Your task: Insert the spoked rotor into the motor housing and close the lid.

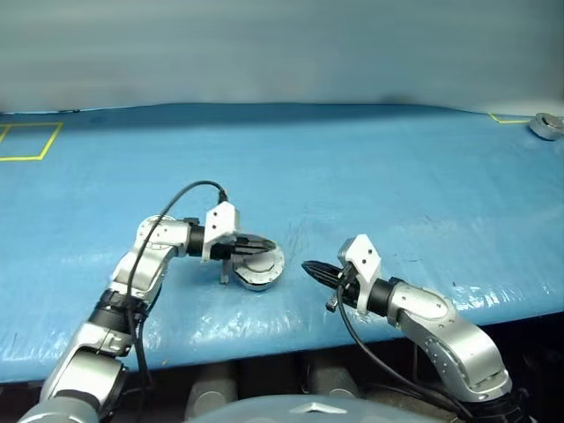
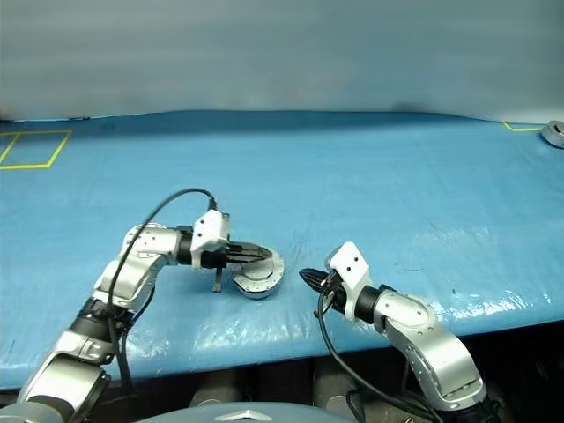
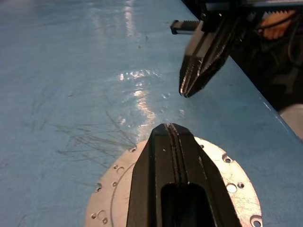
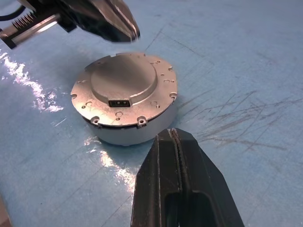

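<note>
On the blue surface (image 1: 370, 167), low and a little left of centre in the head views, sat the motor housing (image 4: 124, 123) with the lid (image 4: 124, 87) already on it, its plain silver-grey face with the raised middle circle turned up. The spoked rotor could not be seen.

The left gripper (image 1: 264, 244) reached in from the left, its jaws pressed together with nothing between them, their tips poised over the lid's top; whether they touched it could not be told. In the left wrist view the same closed black fingers (image 3: 175, 179) lay across the lid's holed rim.

The right gripper (image 1: 308, 267) came from the lower right, jaws likewise closed and empty, the tips pointing at the housing from just beside it, with a strip of bare surface between.

A second round metal part (image 1: 547, 126) lay at the far upper right edge of the surface.
</note>
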Controlling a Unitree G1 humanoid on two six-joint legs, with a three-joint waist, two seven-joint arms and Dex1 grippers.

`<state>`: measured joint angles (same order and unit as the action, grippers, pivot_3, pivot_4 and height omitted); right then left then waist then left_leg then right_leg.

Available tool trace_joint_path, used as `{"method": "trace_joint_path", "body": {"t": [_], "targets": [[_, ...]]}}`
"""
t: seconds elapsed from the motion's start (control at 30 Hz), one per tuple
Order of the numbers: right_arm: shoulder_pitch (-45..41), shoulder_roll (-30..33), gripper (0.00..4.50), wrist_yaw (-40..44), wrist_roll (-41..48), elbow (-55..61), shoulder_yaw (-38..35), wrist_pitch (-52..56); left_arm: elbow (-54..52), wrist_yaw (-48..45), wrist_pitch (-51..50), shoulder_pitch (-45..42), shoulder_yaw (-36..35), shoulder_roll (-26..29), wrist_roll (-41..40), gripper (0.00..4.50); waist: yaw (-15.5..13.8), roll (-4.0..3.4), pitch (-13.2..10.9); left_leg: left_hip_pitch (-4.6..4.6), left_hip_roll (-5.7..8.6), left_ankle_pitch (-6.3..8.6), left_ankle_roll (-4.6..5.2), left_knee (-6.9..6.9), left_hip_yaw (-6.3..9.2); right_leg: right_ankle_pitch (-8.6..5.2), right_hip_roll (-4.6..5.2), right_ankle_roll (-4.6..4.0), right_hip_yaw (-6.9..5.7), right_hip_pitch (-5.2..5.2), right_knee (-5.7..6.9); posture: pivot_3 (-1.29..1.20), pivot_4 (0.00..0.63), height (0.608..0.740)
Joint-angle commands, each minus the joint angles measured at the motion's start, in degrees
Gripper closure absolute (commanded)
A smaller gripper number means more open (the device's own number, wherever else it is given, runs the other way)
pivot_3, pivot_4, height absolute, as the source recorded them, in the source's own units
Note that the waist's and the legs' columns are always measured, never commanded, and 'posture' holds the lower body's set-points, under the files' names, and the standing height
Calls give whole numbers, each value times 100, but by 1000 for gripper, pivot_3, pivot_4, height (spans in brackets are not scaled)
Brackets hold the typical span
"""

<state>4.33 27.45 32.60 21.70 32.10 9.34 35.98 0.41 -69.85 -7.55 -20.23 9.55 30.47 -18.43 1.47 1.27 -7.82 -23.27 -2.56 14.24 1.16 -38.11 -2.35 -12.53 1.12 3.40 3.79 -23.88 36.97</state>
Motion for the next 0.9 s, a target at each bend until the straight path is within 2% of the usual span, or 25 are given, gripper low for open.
{"method": "trace_joint_path", "body": {"t": [0.03,0.07,0.23,0.47,0.63,0.9], "targets": [[-187,-145,4105,-23,76,74,-33,-125,-897,295,-637,481,-502,201,-593,4500,8,0,0,1,0,0,0,3,2,0,1,-1,1,0,-1,0,150,740],[-241,-220,3903,-30,104,4,-23,-134,-1105,393,-755,728,-617,292,-651,4500,3,0,0,2,0,0,0,5,4,-1,1,-1,1,1,-2,0,150,740],[-616,-415,2344,77,7,-378,229,-214,-1731,737,-939,1758,-808,585,-570,4500,-5,0,-3,4,-1,0,0,6,16,-4,6,-5,-1,2,-4,0,150,740],[-1377,-625,22,504,5,-1034,734,-155,-2011,1246,-787,2781,-832,515,-408,4500,-17,-3,-7,18,-6,0,0,7,4,-4,22,-4,-1,7,-3,0,150,740],[-1748,-507,22,981,-7,-1212,1117,-59,-2185,1419,-674,3120,-944,474,-460,4500,-30,-5,-8,17,-6,1,0,18,-1,-5,26,-11,-2,1,-5,0,150,740],[-2063,-615,22,877,-902,-2038,1665,-561,-2200,1695,-472,3446,-924,387,-346,4500,-1,-6,-9,18,-4,1,0,21,-16,-7,25,-15,-4,-2,-4,0,150,740]]}}
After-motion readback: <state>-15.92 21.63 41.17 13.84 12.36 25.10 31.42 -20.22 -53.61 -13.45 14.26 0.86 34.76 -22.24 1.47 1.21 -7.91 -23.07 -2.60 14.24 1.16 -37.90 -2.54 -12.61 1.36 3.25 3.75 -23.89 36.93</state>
